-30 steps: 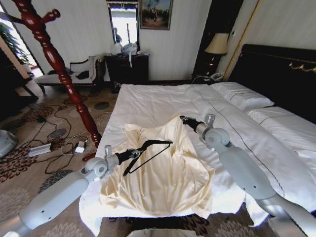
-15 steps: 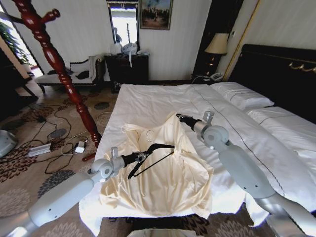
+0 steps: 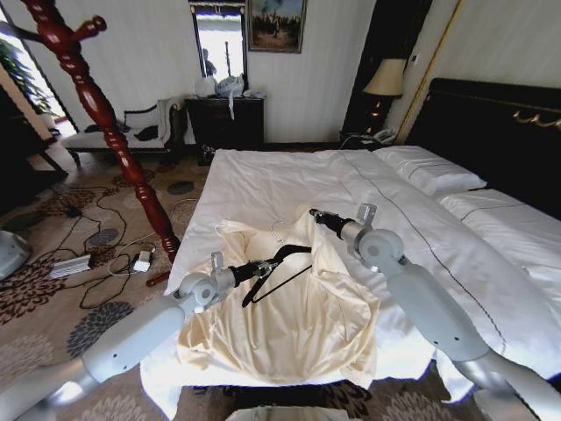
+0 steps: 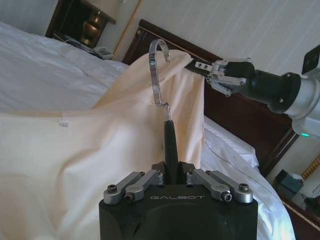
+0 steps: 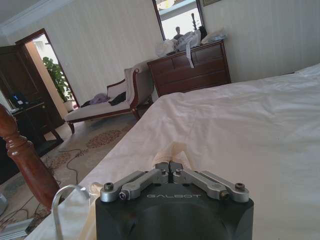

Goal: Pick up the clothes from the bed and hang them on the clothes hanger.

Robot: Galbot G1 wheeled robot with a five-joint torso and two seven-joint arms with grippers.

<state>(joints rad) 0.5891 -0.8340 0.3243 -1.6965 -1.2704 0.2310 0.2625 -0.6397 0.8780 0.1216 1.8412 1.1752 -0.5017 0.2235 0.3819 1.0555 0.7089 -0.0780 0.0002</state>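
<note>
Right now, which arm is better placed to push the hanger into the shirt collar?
Left, probably. Its pincer is shut on the hanger, with the hook beside the lifted collar. The right pincer is busy pinching the shirt up.

Bright daylight reflects from the mirror (image 3: 219, 39) at the back wall, blown out to near white, and more washes in from the far left by the doorway. The white bed (image 3: 263, 175) glares softly, its folds barely shaded. The clothes (image 3: 289, 316) throw gentle shadows in their creases. Head view bends hard at the edges: the coat stand (image 3: 96, 105) leans and walls curve. In the left wrist view the silver hook (image 4: 157, 70) catches a sharp highlight, while the lamp (image 4: 97, 15) behind sits soft and hazy.
</note>
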